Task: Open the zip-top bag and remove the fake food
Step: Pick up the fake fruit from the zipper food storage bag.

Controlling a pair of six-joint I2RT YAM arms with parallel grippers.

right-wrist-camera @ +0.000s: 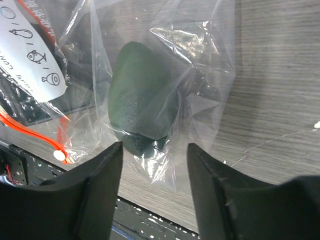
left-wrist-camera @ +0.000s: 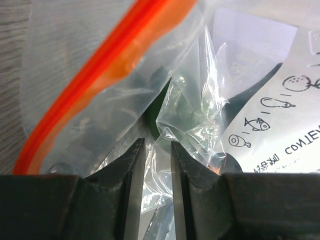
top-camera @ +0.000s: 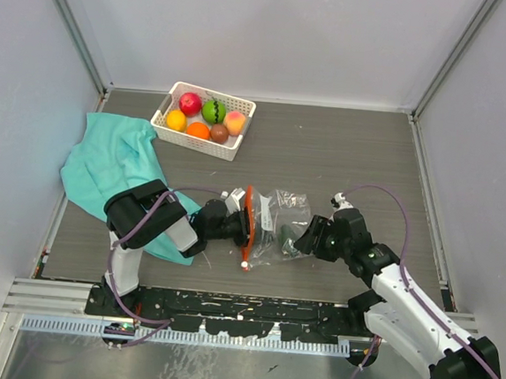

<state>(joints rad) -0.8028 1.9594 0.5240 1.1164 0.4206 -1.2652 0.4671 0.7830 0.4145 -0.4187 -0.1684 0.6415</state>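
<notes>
The zip-top bag (top-camera: 279, 211) lies on the table between my grippers, with its orange-red zipper strip (top-camera: 248, 211) on the left. My left gripper (top-camera: 237, 227) is at the zipper end. In the left wrist view its jaws (left-wrist-camera: 157, 144) are slightly apart with bag film between them, next to the strip (left-wrist-camera: 100, 75) and the white label (left-wrist-camera: 280, 115). One dark green fake fruit (right-wrist-camera: 142, 107) is inside the bag. My right gripper (right-wrist-camera: 155, 150) is open, its jaws standing on either side of the bag's bottom corner just short of that fruit; it also shows in the top view (top-camera: 300, 241).
A white slotted basket (top-camera: 195, 141) at the back left holds several fake fruits: red (top-camera: 190, 103), green (top-camera: 213, 111), peach (top-camera: 234, 120), yellow (top-camera: 177, 120), orange (top-camera: 198, 131) and brown (top-camera: 219, 133). A teal cloth (top-camera: 113, 164) lies at the left. A metal rail (top-camera: 223, 324) runs along the near edge.
</notes>
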